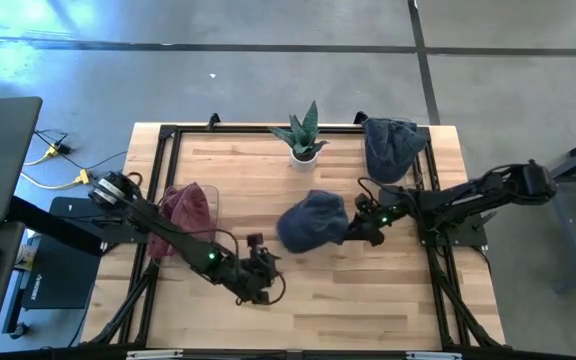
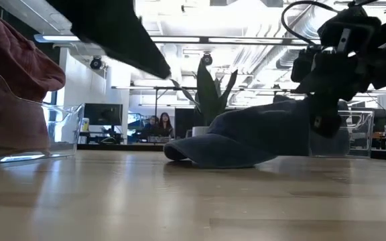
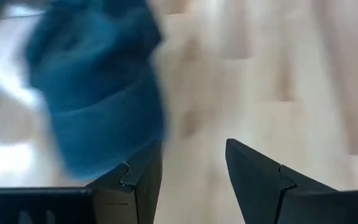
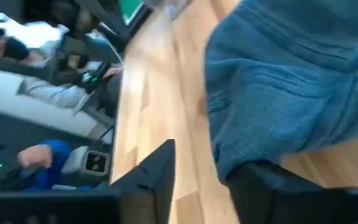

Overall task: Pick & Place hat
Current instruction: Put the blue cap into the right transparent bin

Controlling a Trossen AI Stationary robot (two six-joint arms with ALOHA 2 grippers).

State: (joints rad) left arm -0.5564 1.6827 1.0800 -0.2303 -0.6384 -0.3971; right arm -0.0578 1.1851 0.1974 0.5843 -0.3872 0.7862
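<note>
A blue cap (image 1: 313, 222) lies on the wooden table near its middle, brim end toward the near left; it also shows in the low view (image 2: 246, 137). My right gripper (image 1: 358, 228) is open at the cap's right edge, low over the table. In the right wrist view (image 4: 201, 186) the cap's cloth (image 4: 278, 93) reaches down over one finger (image 4: 260, 186), while the other finger stands beside it over bare wood. My left gripper (image 1: 258, 268) is open and empty above the table near the front edge, and the cap shows ahead of it (image 3: 98, 87). My right gripper stands level at the cap's right-hand edge (image 4: 229, 155), coming from the table's right. One finger is at or under that edge. I cannot tell whether it touches the cloth. The cap's right end is raised off the table.
A red hat (image 1: 188, 208) sits in a clear container at the table's left. Another blue hat (image 1: 392, 148) sits in a clear container at the far right. A potted plant (image 1: 304, 136) stands at the far middle. Bare wood lies along the near edge.
</note>
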